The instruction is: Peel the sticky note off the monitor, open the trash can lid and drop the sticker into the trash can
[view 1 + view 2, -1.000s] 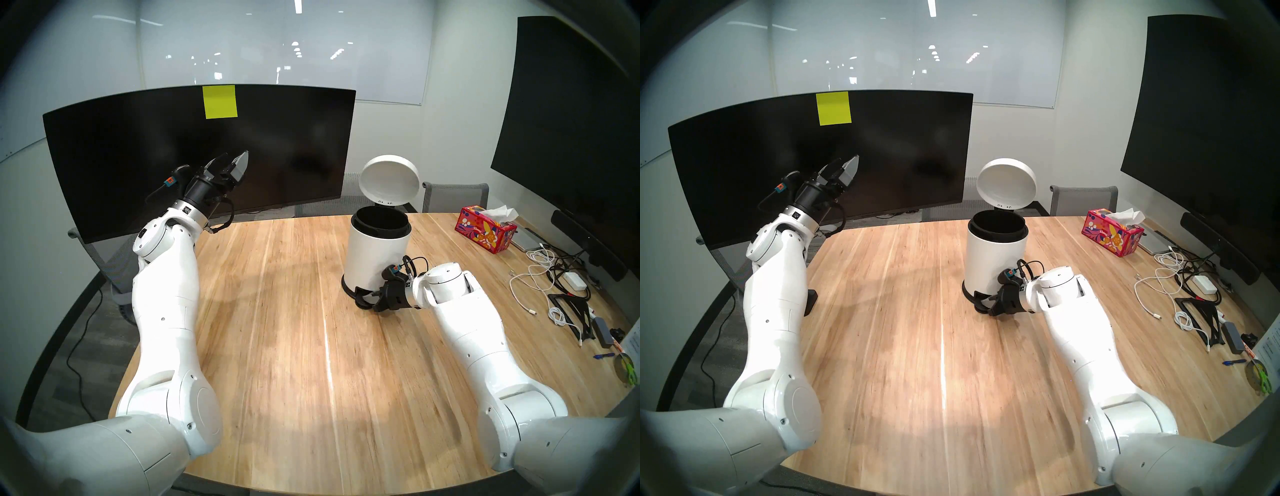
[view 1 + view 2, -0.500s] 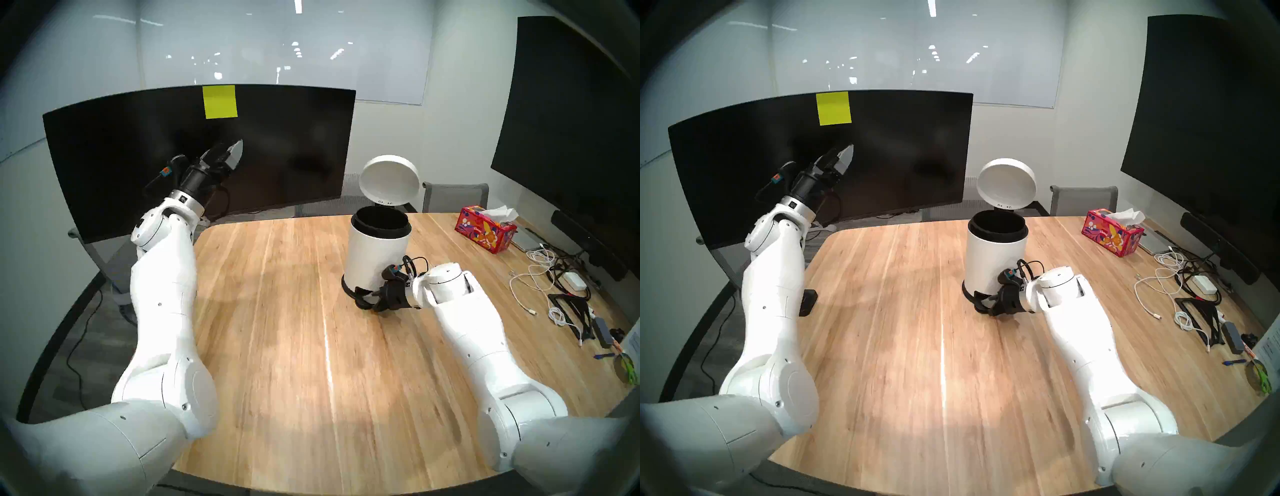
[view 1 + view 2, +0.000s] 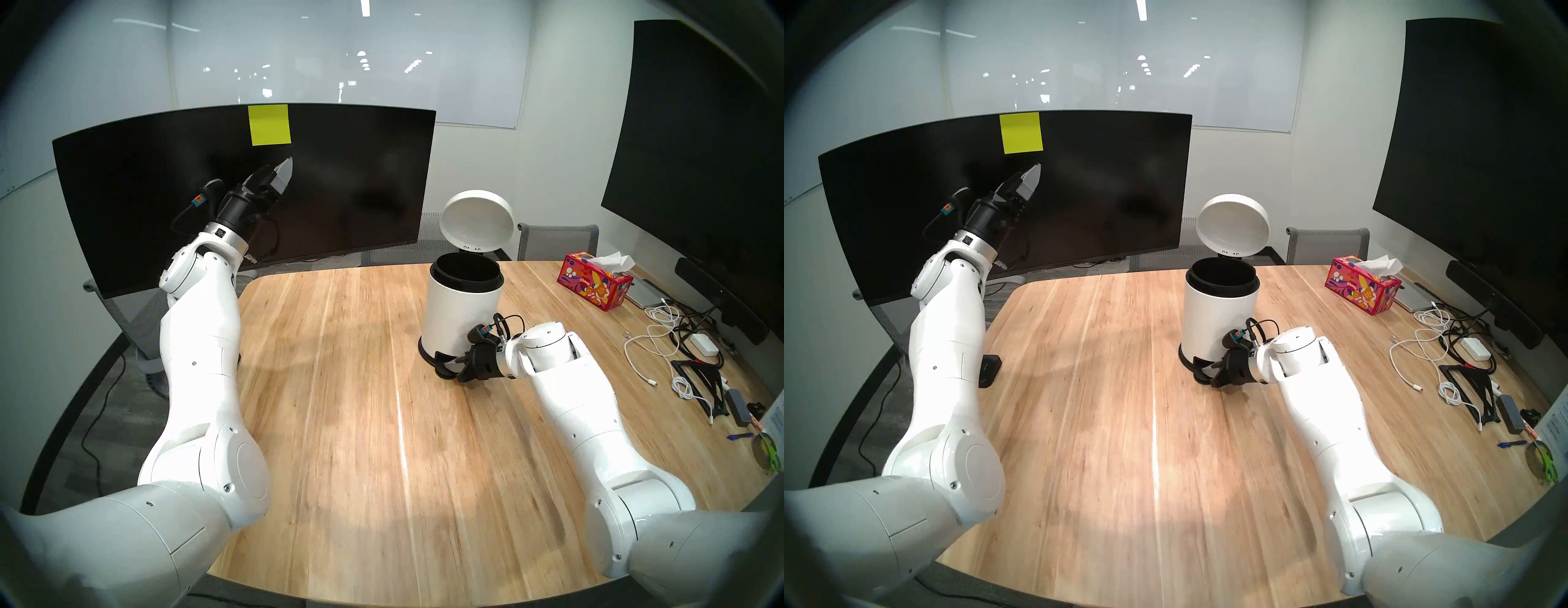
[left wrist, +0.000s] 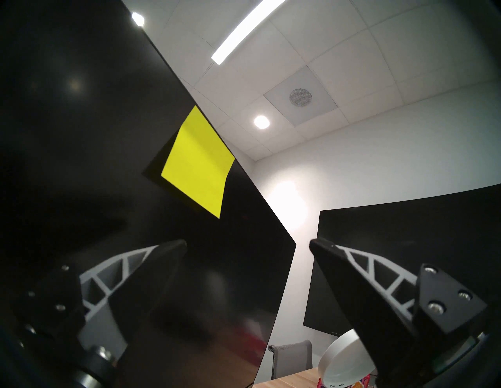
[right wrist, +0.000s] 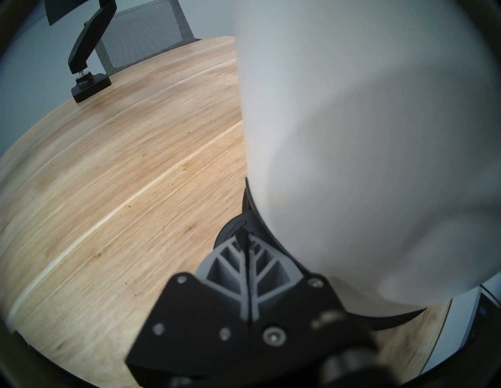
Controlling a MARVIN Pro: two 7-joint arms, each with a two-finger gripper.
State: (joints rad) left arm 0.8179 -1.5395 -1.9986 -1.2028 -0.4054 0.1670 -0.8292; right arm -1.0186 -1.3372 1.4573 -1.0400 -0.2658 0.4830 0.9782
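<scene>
Left hand (image 3: pixel 285 166) risen, gaping, empty.

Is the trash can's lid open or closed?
Open. The trash can lid stands tipped up behind the trash can, whose dark inside shows, while the right gripper sits on the pedal.

R gripper (image 5: pixel 245 238) fingers pressing together, tips sitting on black pedal (image 5: pixel 230 230) at base of white bin (image 5: pixel 352 135); wood table (image 5: pixel 122 176) spreading left.
</scene>
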